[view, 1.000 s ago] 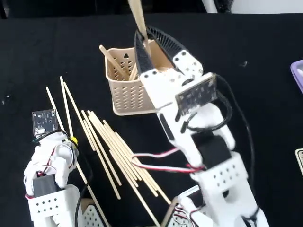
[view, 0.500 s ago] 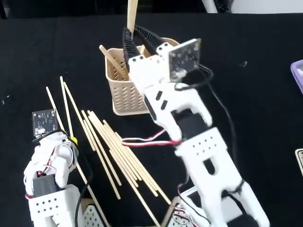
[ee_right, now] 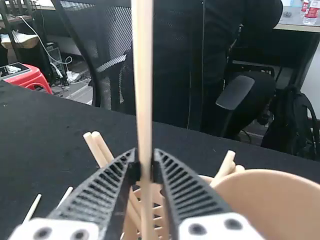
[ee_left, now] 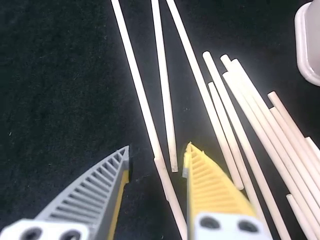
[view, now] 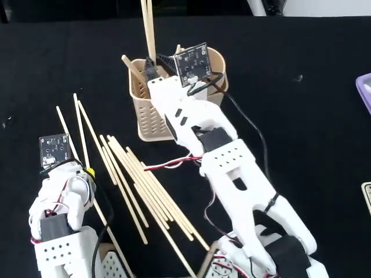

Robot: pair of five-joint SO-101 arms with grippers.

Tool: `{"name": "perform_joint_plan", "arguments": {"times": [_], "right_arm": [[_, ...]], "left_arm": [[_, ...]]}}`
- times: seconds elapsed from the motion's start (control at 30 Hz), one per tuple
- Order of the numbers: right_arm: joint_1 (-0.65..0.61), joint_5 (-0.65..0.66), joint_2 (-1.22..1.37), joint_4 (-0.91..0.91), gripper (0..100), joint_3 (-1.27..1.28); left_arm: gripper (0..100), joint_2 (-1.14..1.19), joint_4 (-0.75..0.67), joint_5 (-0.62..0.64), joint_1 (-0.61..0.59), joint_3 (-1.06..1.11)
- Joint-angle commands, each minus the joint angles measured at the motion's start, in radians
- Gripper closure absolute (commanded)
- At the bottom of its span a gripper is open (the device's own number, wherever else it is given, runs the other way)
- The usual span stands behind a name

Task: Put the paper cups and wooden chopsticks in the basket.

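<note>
A beige slotted basket (view: 152,119) stands at the back of the black table, with a brown paper cup (view: 219,61) and a few chopsticks in it. My right gripper (view: 152,66) hangs over the basket's left part, shut on two wooden chopsticks (view: 149,32) held upright. In the right wrist view the black fingers (ee_right: 177,182) clamp those chopsticks (ee_right: 142,75) above the basket, beside the cup rim (ee_right: 260,197). Several loose chopsticks (view: 142,185) lie fanned out on the table. My left gripper (ee_left: 157,149) hovers open over two of them (ee_left: 162,90); the left arm (view: 61,197) sits at the front left.
A purple object (view: 365,87) pokes in at the right edge, and a pale card (view: 367,197) lies below it. A pale rounded corner (ee_left: 310,40) shows in the left wrist view. The black table (view: 301,127) stretches bare to the right of the right arm.
The right arm has swung left with the upright chopsticks, from over the cup side of the basket to its left part, and its wrist has turned. The left arm has kept still.
</note>
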Motion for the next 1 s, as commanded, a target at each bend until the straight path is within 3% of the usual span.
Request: {"name": "perform_joint_plan", "arguments": {"times": [0.0,0.17,0.4,0.5,0.6,0.77,0.97], "right_arm": [[0.008,-0.005,-0.024,0.118,74.9,-0.047],[0.002,-0.005,-0.134,0.282,80.2,-0.134],[-0.003,0.000,-0.541,0.609,80.8,-0.180],[0.008,0.127,-0.717,0.778,80.7,-0.174],[0.068,0.241,-0.845,0.964,80.7,-0.150],[0.199,0.244,-0.944,1.189,80.6,-0.048],[0.325,0.249,-0.975,1.223,80.6,0.234]], "left_arm": [[82,-0.009,-0.026,0.002,-0.008,-0.013],[82,-0.009,-0.026,0.002,-0.008,-0.013],[82,0.000,-0.015,0.003,-0.008,-0.044],[82,0.000,0.026,0.002,-0.001,-0.079],[81,0.000,0.071,-0.003,0.005,-0.137],[81,0.005,0.091,-0.074,-0.004,-0.277],[81,0.253,0.172,-0.101,-0.004,-0.578]]}}
